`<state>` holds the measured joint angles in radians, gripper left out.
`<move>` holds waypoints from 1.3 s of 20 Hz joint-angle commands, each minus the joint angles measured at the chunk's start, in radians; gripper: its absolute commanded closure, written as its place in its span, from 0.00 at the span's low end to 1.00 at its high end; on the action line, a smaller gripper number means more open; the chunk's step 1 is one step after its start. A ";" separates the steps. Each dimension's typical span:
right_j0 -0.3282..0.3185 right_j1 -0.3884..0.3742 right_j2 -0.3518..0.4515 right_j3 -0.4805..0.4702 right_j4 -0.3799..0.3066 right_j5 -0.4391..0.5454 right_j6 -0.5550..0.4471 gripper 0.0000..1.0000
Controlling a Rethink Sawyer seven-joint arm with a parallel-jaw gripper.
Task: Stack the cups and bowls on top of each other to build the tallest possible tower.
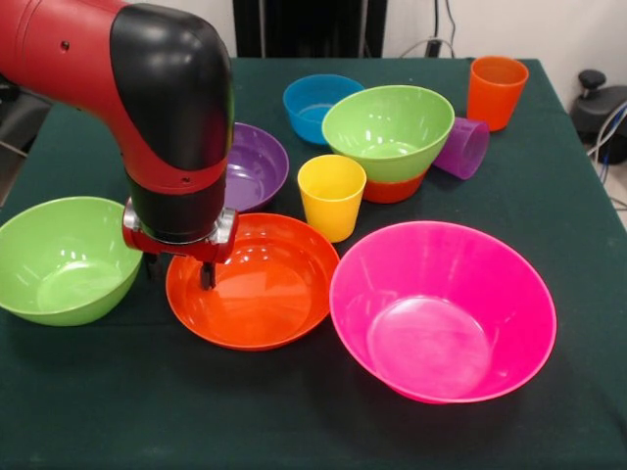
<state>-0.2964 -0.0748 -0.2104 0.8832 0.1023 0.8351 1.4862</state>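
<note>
My gripper point(199, 277) hangs under the red and black arm, low over the left rim of the large orange bowl point(257, 284). The arm hides how it stands. A green bowl point(61, 259) sits just left of it. The huge pink bowl point(443, 311) stands at the front right. The yellow cup point(331, 196) stands upright behind the orange bowl. A second green bowl point(389, 130) rests on the small orange bowl point(394, 189). The purple cup point(462, 147) lies on its side beside them. The orange cup point(496, 91) stands at the far right. The purple bowl point(257, 164) and the small blue bowl point(318, 106) lie further back.
The table point(118, 411) is covered in dark green cloth. Cables and a black device point(598, 108) lie beyond its right edge. The arm's black link point(171, 108) blocks the view of part of the purple bowl.
</note>
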 commanded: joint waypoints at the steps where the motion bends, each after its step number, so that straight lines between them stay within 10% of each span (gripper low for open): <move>1: -0.009 0.051 0.123 -0.032 -0.086 0.009 -0.126 0.00; 11: -0.007 0.050 0.125 -0.027 -0.085 0.009 -0.124 0.00; 12: -0.008 0.049 0.126 -0.025 -0.084 0.009 -0.123 1.00; 13: -0.007 0.048 0.126 -0.023 -0.084 0.006 -0.121 1.00; 14: -0.007 0.047 0.126 -0.021 -0.085 0.003 -0.119 0.00; 26: -0.013 0.041 0.135 -0.009 -0.086 -0.009 -0.123 0.00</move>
<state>-0.2995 -0.0669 -0.1940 0.8667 0.1020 0.8344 1.4862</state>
